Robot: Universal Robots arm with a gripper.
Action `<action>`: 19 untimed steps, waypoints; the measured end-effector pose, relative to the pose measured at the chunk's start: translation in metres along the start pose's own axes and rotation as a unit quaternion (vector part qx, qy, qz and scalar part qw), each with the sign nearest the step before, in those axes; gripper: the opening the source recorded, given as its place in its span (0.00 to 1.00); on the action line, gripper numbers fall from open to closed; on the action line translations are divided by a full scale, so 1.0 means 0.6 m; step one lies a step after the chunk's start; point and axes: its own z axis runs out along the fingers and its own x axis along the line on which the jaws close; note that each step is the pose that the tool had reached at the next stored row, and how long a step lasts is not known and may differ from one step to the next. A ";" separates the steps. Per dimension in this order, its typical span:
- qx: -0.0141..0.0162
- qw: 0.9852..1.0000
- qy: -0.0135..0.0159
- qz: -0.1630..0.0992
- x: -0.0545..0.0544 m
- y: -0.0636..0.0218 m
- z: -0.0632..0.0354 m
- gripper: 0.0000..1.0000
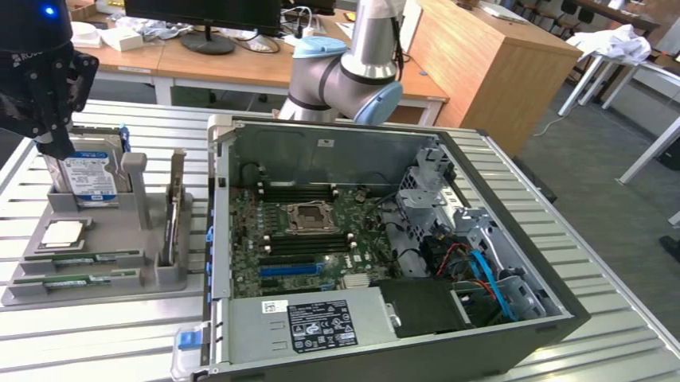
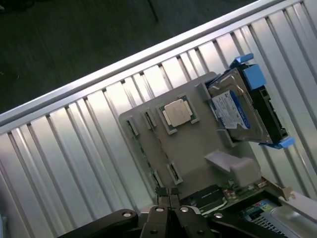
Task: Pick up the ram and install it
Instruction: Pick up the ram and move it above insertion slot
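A: Pincer?
B: Black two-finger pincer (image 2: 168, 194) is pinched shut and empty, hovering over the grey plastic parts tray (image 2: 198, 148).
A: The ram?
B: Thin green circuit-board ram sticks (image 1: 91, 257) sit slotted in that tray, seemingly edge-up, probably so their top edges stay grippable.

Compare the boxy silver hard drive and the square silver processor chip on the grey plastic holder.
The silver hard drive stands upright on its edge; the square processor chip lies flat. The hard drive is larger, boxy, with blue side rails; the processor chip is small and thin. Both sit in the grey holder.
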 end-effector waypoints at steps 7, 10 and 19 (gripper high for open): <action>-0.001 0.998 0.003 -0.063 0.000 0.000 0.000 0.10; -0.002 0.996 0.004 -0.090 0.000 0.000 0.001 0.10; -0.004 0.985 0.008 -0.172 0.000 0.000 0.001 0.10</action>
